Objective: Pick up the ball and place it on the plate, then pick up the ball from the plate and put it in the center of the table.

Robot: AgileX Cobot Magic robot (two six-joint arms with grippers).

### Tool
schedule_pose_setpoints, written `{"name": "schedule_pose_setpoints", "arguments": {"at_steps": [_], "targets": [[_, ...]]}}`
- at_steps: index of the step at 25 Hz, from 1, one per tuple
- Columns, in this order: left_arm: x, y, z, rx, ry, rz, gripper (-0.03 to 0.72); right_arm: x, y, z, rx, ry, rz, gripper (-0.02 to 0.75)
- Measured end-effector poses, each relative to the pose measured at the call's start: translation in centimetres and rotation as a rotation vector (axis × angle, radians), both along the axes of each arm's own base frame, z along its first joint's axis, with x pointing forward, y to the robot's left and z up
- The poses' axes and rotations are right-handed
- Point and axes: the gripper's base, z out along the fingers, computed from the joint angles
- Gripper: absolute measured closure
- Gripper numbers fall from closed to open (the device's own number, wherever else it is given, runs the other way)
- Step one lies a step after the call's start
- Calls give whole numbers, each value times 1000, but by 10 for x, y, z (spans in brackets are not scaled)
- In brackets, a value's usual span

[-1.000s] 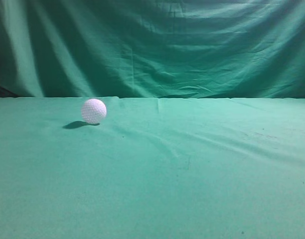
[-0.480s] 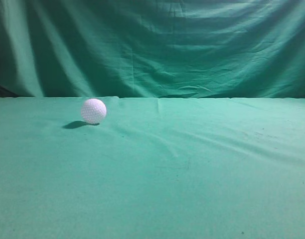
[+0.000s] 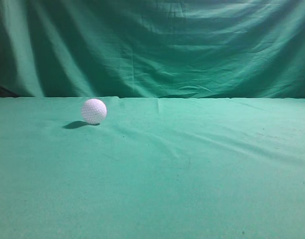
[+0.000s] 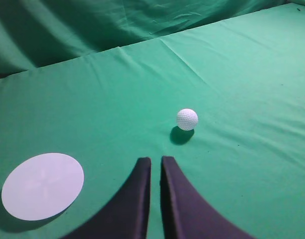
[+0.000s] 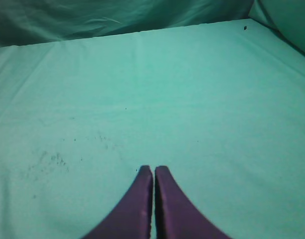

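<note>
The white dimpled ball (image 3: 93, 110) rests on the green cloth table (image 3: 192, 174), left of middle and toward the back. In the left wrist view the ball (image 4: 187, 119) lies ahead and a little right of my left gripper (image 4: 155, 159), whose dark fingers are nearly together with a narrow gap and hold nothing. A flat white round plate (image 4: 43, 185) lies to the left of that gripper. My right gripper (image 5: 153, 169) is shut and empty over bare cloth. Neither gripper shows in the exterior view.
A draped green curtain (image 3: 157, 45) hangs behind the table's back edge. The cloth has soft wrinkles and a few dark specks (image 5: 53, 159) in the right wrist view.
</note>
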Motion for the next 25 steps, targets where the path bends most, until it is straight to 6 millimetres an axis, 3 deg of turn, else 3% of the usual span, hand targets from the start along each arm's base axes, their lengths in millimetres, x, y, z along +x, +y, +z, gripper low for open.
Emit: {"name": "schedule_pose_setpoints", "arguments": {"at_steps": [9, 14, 18, 25], "targets": [[0, 0, 0, 0, -2, 0, 642, 0, 0, 0, 0, 1, 0, 738], [-14, 3, 1, 24, -85, 9, 642, 0, 0, 0, 0, 1, 0, 738], [-24, 7, -17, 2, -170, 36, 642, 0, 0, 0, 0, 2, 0, 738], [-11, 11, -61, -52, -185, 111, 642, 0, 0, 0, 0, 5, 0, 738]]}}
